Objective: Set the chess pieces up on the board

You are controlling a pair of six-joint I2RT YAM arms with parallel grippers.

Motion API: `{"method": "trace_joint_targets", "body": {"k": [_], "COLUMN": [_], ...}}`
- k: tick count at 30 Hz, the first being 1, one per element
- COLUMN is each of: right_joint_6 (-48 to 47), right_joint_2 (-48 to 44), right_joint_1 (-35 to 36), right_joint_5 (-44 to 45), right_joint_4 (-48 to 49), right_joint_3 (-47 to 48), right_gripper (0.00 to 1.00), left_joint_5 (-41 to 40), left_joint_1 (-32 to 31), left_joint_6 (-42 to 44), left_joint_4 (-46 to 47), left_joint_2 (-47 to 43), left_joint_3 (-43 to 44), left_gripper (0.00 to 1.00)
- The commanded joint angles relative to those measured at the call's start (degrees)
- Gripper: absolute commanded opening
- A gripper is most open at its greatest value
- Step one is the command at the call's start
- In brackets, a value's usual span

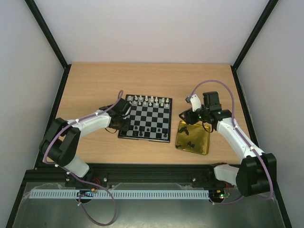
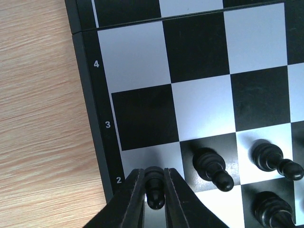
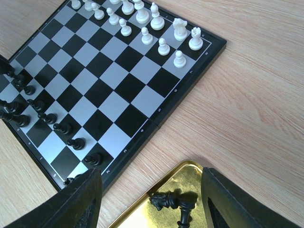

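Left wrist: left gripper [image 2: 153, 173] pinches small black pawn [image 2: 154, 192] at 6 o'clock — right gripper [image 3: 152, 183] jaws spread over shiny gold tray [image 3: 133, 218].

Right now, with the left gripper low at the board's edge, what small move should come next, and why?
Probably open the left gripper and lift it straight up. It pinches a black pawn that stands upright on the edge square beside the 2 on the rim of the board, level with the neighbouring pawn, so it seems placed.
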Motion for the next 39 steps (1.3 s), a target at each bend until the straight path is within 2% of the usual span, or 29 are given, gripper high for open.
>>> {"method": "trace_joint_targets", "body": {"k": [1, 10, 16, 17, 18, 19, 20, 21, 22, 25, 27, 30, 33, 34, 37, 39], "right_joint_6": [-0.64, -0.63, -0.72, -0.56, -0.12, 0.31, 0.56, 0.63, 0.38, 0.9, -0.32, -3.36, -3.95, -3.7, -2.94, -5.6], "right_joint_2": [0.61, 0.61, -0.13, -0.13, -0.13, -0.07, 0.14, 0.38, 0.64, 1.17, 1.31, 0.56, -1.25, -1.54, -1.64, -0.83], "right_joint_1": [-0.09, -0.13, -0.12, -0.09, -0.1, -0.06, -0.07, 0.0, -0.07, -0.07, 0.0, -0.02, -0.05, -0.06, 0.03, 0.01], "right_joint_5": [-1.22, -1.37, -2.57, -2.21, -1.17, -0.06, 1.22, 2.14, 2.44, 4.61, 5.87, 4.22, 2.48, 3.51, 15.24, 17.99], "right_joint_4": [-2.17, -2.42, -2.41, -2.45, -2.43, -2.62, -3.16, -3.79, -4.31, -4.47, -4.43, -5.25, -5.42, -5.95, -7.27, -9.46], "right_joint_3": [0.33, 0.5, 0.41, 0.54, 0.61, 0.85, 1.52, 2.06, 2.54, 3.19, 3.3, 3.26, 3.02, 3.57, 5.83, 6.8], "right_gripper": [0.58, 0.62, 0.64, 0.73, 0.98, 0.99, 0.99, 0.99, 0.98, 0.99, 0.99, 0.99, 0.99, 0.99, 0.99, 0.99], "left_joint_5": [-1.08, -1.58, -1.19, -0.11, 1.3, 3.04, 4.68, 5.89, 5.8, 2.67, 1.33, 3.75, 6.38, 5.62, -0.24, -2.6], "left_joint_1": [-0.05, -0.11, 0.07, 0.07, 0.07, 0.07, 0.01, 0.03, -0.01, -0.02, -0.02, -0.15, -1.03, -1.56, -4.6, -5.72], "left_joint_6": [0.33, -0.01, 2.75, 3.59, 4.45, 5.44, 6.23, 6.72, 6.42, 4.92, 4.82, 5.16, 5.6, 5.88, 6.68, 7.35], "left_joint_4": [0.54, 0.16, -1.6, -1.1, -0.24, 1.03, 2.58, 4.52, 6.68, 11.38, 10.82, 10.36, 13.86, 15.23, 19.59, 22.12], "left_joint_2": [0.89, -3.05, -6.86, -7.8, -8.93, -10.09, -11.52, -12.85, -14.36, -16.85, -15.5, -13.05, -13.53, -14.06, -16.51, -17.32], "left_joint_3": [-0.76, 0.43, 7.13, 8.3, 9.09, 9.85, 10.34, 10.45, 10.18, 9.36, 10.93, 13.32, 13.32, 13.33, 13.56, 14.73], "left_gripper": [0.16, 0.27, 0.31, 0.31, 0.32, 0.36, 0.52, 0.88, 0.98, 0.99, 0.99, 0.99, 0.99, 0.99, 0.99, 0.99]}}
